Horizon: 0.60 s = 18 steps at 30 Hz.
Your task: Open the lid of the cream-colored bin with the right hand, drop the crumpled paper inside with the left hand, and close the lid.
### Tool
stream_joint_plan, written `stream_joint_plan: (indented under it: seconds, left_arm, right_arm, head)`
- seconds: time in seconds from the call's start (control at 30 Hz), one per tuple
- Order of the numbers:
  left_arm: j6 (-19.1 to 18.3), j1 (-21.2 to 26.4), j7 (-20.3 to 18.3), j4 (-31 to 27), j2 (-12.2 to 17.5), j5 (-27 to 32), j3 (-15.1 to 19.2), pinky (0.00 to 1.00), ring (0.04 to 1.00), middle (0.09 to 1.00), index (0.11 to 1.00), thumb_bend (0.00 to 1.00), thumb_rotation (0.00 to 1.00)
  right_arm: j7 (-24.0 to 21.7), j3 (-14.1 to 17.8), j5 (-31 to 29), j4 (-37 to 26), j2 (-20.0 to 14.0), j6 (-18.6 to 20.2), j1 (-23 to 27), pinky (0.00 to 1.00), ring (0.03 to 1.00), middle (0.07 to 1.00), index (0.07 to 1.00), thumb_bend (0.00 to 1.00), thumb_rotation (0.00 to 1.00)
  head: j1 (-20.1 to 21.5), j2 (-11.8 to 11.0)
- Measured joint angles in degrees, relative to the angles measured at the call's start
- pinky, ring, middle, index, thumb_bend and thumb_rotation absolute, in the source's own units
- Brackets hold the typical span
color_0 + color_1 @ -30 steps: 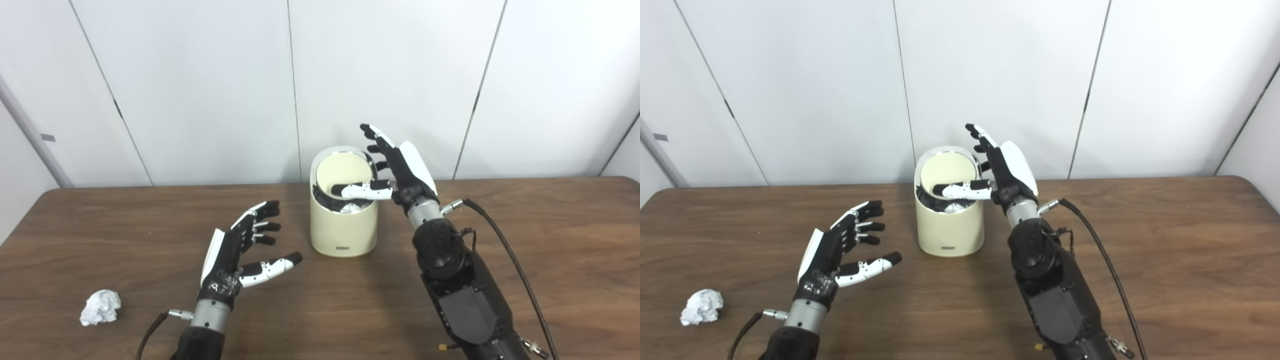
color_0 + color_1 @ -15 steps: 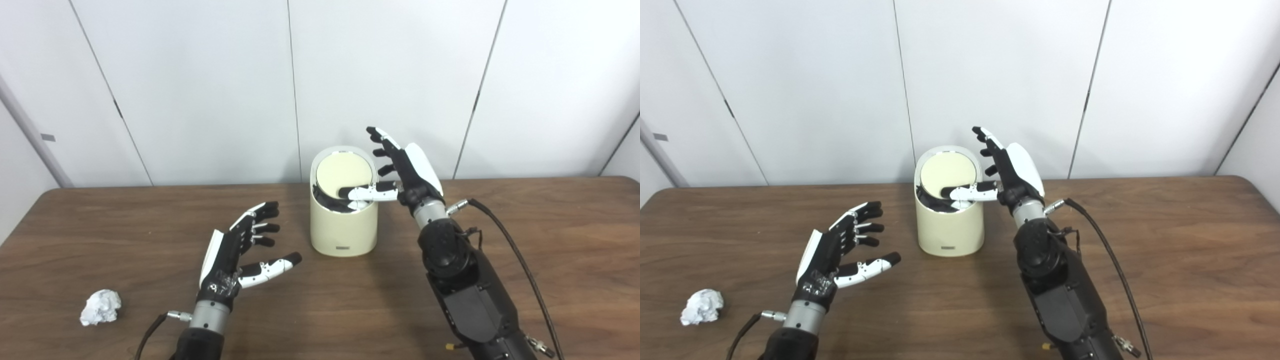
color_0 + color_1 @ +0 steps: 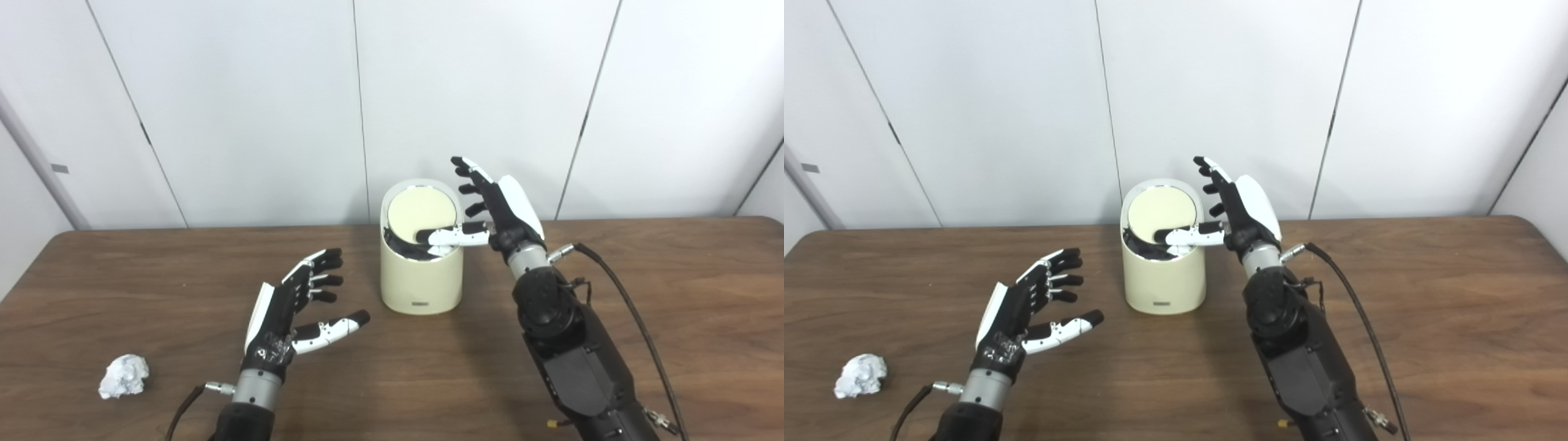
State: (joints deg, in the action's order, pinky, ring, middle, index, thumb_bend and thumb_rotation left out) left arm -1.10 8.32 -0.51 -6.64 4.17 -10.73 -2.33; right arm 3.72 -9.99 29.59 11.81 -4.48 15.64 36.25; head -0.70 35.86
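Note:
A cream-colored round bin (image 3: pixel 420 278) stands at the back middle of the wooden table. Its lid (image 3: pixel 421 211) is tilted up, showing a dark gap at the front. My right hand (image 3: pixel 496 211) is open beside the bin's right side, its thumb reaching over the rim above the lid's front edge. A white crumpled paper ball (image 3: pixel 124 376) lies at the front left of the table. My left hand (image 3: pixel 294 306) hovers open, palm toward the bin, in front and left of it, well right of the paper.
The brown table (image 3: pixel 674 318) ends at a white panelled wall (image 3: pixel 245 110) right behind the bin. A black cable (image 3: pixel 631 324) runs from my right wrist down the right side.
My right hand has shifted a little to the right, its thumb drawing back toward the rim, and the lid has tipped lower. The left hand and paper have stayed put.

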Motion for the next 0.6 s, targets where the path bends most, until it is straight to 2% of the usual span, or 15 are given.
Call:
stream_joint_plan:
  seconds: [0.23, 0.4, 0.47, 0.6]
  left_arm:
    - [-0.06, 0.00, 0.00, -0.01, -0.05, -0.15, -0.14, 0.64, 0.733, 0.816, 0.828, 0.77, 0.12]
    - [-0.14, 0.00, 0.03, -0.11, -0.10, -0.30, -0.30, 0.67, 0.736, 0.813, 0.827, 0.77, 0.13]
    - [-0.19, 0.00, 0.04, -0.18, -0.19, -0.33, -0.44, 0.68, 0.739, 0.814, 0.827, 0.77, 0.13]
    - [-0.30, 0.00, 0.10, -0.23, -0.52, -0.57, -0.55, 0.66, 0.737, 0.813, 0.823, 0.77, 0.13]
  right_arm:
    - [0.11, -0.25, -0.01, 0.54, 0.35, 0.79, 0.59, 0.62, 0.823, 0.901, 0.885, 0.76, 0.27]
    - [0.10, -1.54, 0.98, 0.74, 0.17, 2.05, 1.54, 0.66, 0.826, 0.892, 0.877, 0.77, 0.29]
    - [0.06, -2.16, 1.55, 0.71, 0.01, 2.83, 2.01, 0.69, 0.850, 0.896, 0.875, 0.78, 0.25]
    - [-0.15, -3.34, 3.04, 0.22, -0.10, 4.92, 3.30, 0.72, 0.864, 0.899, 0.869, 0.80, 0.10]
  head:
    - [-0.17, 0.09]
    - [-0.52, 0.18]
    - [-0.53, 0.26]
    - [-0.70, 0.35]
